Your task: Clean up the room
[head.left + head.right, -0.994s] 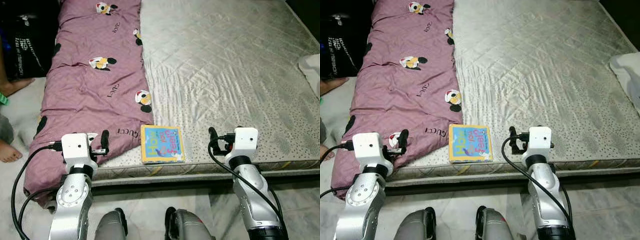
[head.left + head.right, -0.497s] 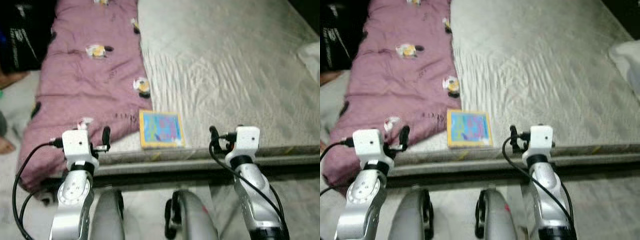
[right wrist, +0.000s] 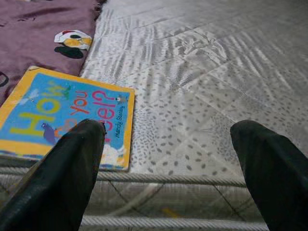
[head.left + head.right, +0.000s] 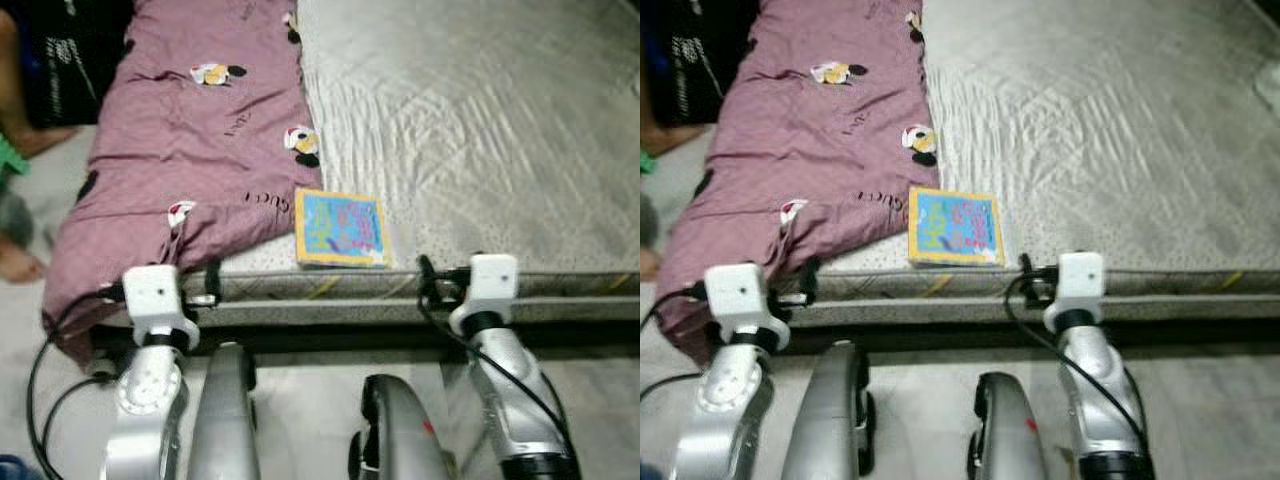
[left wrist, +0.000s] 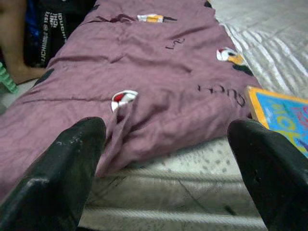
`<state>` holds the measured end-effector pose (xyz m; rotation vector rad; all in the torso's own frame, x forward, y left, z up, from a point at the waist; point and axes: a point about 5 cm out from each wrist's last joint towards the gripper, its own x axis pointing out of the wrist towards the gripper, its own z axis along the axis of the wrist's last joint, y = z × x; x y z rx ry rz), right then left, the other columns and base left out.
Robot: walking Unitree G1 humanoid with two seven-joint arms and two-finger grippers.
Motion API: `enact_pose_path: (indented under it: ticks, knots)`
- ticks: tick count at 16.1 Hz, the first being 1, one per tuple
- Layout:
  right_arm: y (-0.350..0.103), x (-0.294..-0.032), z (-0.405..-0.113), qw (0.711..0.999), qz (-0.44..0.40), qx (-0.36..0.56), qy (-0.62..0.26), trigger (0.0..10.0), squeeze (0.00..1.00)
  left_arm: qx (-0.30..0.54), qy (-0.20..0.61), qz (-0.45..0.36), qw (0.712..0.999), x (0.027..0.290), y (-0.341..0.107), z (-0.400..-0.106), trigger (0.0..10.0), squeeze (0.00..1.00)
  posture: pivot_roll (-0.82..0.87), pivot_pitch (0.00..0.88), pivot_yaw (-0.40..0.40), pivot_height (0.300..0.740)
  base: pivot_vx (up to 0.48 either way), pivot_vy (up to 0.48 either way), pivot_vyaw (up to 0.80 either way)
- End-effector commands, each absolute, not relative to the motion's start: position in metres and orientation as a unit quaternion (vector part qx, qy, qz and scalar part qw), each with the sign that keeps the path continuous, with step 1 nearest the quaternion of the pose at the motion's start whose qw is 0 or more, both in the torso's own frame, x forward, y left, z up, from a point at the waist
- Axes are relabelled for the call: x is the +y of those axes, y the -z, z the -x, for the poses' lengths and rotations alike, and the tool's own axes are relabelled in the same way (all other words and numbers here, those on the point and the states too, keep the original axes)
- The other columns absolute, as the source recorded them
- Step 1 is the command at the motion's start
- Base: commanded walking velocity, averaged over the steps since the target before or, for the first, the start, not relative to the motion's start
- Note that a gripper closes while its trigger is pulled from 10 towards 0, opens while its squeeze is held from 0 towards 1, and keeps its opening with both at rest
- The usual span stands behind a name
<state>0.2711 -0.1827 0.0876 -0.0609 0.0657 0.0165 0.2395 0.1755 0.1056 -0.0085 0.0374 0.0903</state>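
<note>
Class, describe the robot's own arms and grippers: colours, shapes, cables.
Both arms are silver metal, rounded and jointed. Each wrist ends in a white boxy camera block. The left gripper and the right gripper each have two long, thick, matte black fingers with blunt rounded tips. Black cables loop from each wrist block down along the arm.

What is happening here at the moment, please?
The robot stands at the edge of a mattress. A colourful picture book lies near that edge, beside a purple blanket with cartoon prints that hangs over the mattress side. The left gripper and the right gripper are both open and hold nothing; they are raised in front of the mattress edge, one on each side of the book. Nothing has been picked up yet. A person's foot shows on the floor to the left.
</note>
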Motion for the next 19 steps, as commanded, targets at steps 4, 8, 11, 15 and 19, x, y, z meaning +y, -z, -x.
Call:
enact_pose_path:
  ticks: [4, 8, 11, 15, 19]
  knots:
    - [-0.085, -0.188, -0.268, 0.999, 0.035, 0.039, -0.001, 10.0, 0.00, 0.012, -0.039, 0.004, 0.999, 0.176, -0.108, -0.237, 10.0, 0.00, 0.04, 0.212, -0.067, 0.611, 0.340, 0.000, 0.00]
    - [-0.084, -0.188, -0.268, 0.999, 0.037, 0.040, -0.001, 10.0, 0.00, 0.014, -0.035, 0.004, 0.999, 0.175, -0.106, -0.237, 10.0, 0.00, 0.04, 0.211, -0.066, 0.611, 0.425, 0.000, 0.00]
    - [-0.084, -0.188, -0.268, 0.998, 0.037, 0.041, -0.002, 10.0, 0.00, 0.017, -0.035, 0.006, 0.999, 0.175, -0.105, -0.236, 10.0, 0.00, 0.04, 0.212, -0.069, 0.611, 0.431, 0.000, 0.00]
    - [-0.084, -0.189, -0.268, 0.998, 0.038, 0.040, -0.002, 10.0, 0.00, 0.027, -0.043, 0.010, 0.999, 0.174, -0.101, -0.235, 10.0, 0.00, 0.04, 0.214, -0.070, 0.611, 0.233, 0.000, 0.00]
    - [-0.085, -0.189, -0.268, 0.998, 0.040, 0.040, -0.004, 10.0, 0.00, 0.049, -0.063, 0.019, 0.997, 0.178, -0.094, -0.235, 10.0, 0.00, 0.04, 0.217, -0.072, 0.606, 0.000, 0.000, 0.00]
